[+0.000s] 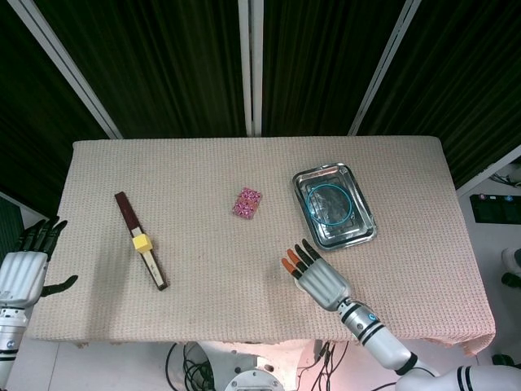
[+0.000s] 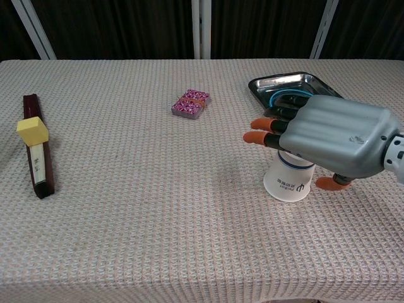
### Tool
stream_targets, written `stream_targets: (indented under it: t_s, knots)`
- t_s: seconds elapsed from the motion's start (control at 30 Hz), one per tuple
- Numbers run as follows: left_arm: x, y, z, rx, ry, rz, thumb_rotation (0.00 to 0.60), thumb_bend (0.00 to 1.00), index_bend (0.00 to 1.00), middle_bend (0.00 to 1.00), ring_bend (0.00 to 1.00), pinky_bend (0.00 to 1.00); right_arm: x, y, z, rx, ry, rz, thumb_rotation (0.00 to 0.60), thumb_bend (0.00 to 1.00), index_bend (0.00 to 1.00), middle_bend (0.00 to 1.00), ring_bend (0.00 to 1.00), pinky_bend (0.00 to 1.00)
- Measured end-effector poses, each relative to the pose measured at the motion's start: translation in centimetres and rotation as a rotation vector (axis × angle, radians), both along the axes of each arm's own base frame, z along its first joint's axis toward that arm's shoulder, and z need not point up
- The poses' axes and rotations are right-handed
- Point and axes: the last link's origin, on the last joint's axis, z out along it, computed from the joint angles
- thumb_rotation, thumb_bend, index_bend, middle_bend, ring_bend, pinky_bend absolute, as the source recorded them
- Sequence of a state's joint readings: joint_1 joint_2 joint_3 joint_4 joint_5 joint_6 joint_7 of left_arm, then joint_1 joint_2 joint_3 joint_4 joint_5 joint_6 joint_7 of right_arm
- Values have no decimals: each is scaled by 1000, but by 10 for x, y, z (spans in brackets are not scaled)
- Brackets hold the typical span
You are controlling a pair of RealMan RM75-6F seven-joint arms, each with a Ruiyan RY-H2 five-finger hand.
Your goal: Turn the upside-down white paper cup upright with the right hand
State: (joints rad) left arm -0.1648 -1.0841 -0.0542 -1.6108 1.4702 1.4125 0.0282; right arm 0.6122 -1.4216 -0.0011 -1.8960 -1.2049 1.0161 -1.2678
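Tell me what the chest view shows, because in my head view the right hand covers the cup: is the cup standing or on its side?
Observer: Standing. The cup is upside down, with its wide rim on the table.
Operator: Are the fingers around it?
Observer: No. The fingers of the right hand reach straight out past the cup's top and are not curled around it.
Operator: And the thumb?
Observer: The thumb hangs low at the cup's right in that view. I cannot tell whether it touches.
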Motion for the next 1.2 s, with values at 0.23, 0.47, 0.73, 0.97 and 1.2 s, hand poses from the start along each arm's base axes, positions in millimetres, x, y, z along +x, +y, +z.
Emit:
stream_targets:
  t_s: [0.23,0.47,0.73,0.97,1.2]
  knots:
    - [-1,0,0,-2,-3,8,600,137,22,0,0,104,1,-2,-3,-20,-5,37,600,179,47,430,8,0]
    - [-1,0,0,-7,-1,12,600,136,23,0,0,104,5,-5,3,-31,-53,34,600,185,115,502,49,0]
    - [-1,0,-1,-10,2,15,600,137,23,0,0,104,15,-23,10,-10,-292,-78,600,186,143,531,82,0]
    - [-2,1,-1,-14,1,19,600,136,24,0,0,104,16,-46,3,89,-689,-290,600,185,150,534,82,0]
    - [-3,2,-1,-16,1,22,600,136,24,0,0,104,8,-72,-19,254,-1052,-585,600,186,151,534,83,0]
